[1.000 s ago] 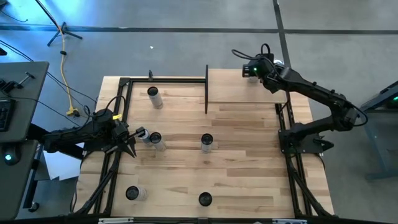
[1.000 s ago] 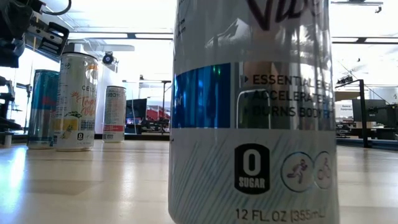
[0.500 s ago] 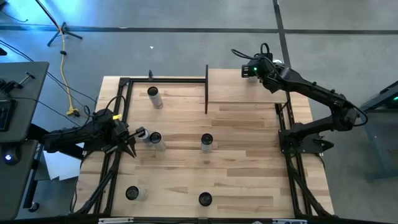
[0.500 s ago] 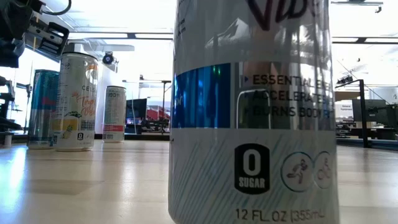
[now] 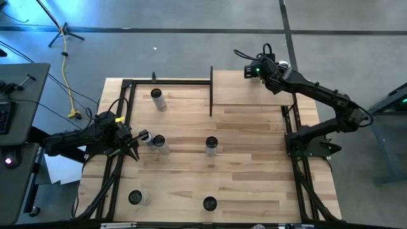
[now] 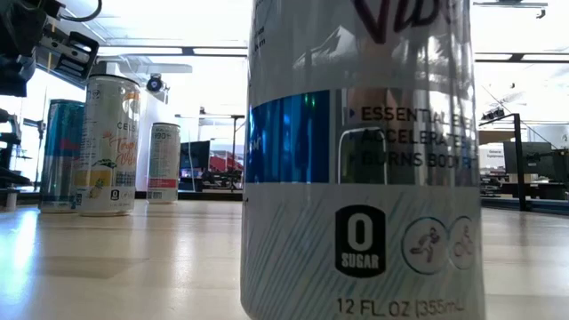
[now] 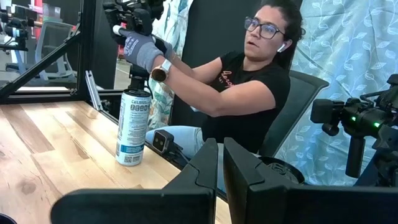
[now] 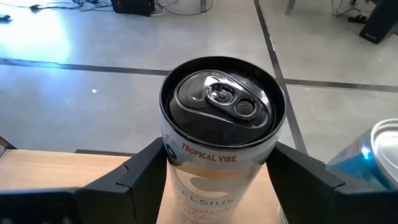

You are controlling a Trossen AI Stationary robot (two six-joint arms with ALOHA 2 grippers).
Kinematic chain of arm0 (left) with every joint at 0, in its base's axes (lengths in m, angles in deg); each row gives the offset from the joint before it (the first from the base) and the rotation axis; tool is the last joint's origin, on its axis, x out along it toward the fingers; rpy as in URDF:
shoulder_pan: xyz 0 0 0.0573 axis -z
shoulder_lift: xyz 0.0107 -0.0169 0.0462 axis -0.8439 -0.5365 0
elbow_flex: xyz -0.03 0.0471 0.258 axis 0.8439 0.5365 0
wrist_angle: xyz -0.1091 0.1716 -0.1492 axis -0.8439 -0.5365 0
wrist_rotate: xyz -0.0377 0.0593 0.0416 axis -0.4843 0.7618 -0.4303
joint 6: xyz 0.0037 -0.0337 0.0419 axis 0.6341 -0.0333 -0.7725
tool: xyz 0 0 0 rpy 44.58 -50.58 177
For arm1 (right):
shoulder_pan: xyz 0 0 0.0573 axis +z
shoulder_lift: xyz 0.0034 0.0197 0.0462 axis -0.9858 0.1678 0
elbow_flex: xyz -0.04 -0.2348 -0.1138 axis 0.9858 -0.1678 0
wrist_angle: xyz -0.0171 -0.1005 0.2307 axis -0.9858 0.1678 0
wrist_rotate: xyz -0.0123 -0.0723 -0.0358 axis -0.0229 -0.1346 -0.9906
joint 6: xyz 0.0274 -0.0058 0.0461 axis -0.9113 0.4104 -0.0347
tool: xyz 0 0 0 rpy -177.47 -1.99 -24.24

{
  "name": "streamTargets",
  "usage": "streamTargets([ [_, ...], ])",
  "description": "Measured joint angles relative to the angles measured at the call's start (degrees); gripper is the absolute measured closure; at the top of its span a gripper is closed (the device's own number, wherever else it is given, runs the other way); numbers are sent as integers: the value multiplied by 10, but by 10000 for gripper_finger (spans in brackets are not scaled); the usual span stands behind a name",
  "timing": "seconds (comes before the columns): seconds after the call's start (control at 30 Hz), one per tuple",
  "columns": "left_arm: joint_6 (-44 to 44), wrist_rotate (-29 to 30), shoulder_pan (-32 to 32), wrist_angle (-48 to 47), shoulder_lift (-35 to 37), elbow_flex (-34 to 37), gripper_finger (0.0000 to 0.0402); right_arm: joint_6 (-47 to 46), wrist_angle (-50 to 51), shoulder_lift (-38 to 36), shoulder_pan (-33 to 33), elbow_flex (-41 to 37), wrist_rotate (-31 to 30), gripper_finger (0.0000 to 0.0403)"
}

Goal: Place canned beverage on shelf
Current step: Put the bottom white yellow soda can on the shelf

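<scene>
Sitting btwn right gripper [image 8: 217, 180] jaws: can [image 8: 219, 134], over shelf [image 5: 251, 89].

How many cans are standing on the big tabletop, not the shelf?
6 cans: one back left, three mid-table, two at the front edge. Another can sits in the right gripper over the shelf.
</scene>
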Motion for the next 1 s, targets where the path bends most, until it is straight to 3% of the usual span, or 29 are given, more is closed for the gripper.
streamTargets([
  [0.2,0,0,0,0,0,0,398,3,1,1,0,0,0,158],
  [0.5,0,0,0,0,0,0,398,1,25,1,0,-1,5,114],
  [1.0,0,0,0,0,0,0,398,-9,39,-30,15,-1,-16,109],
])
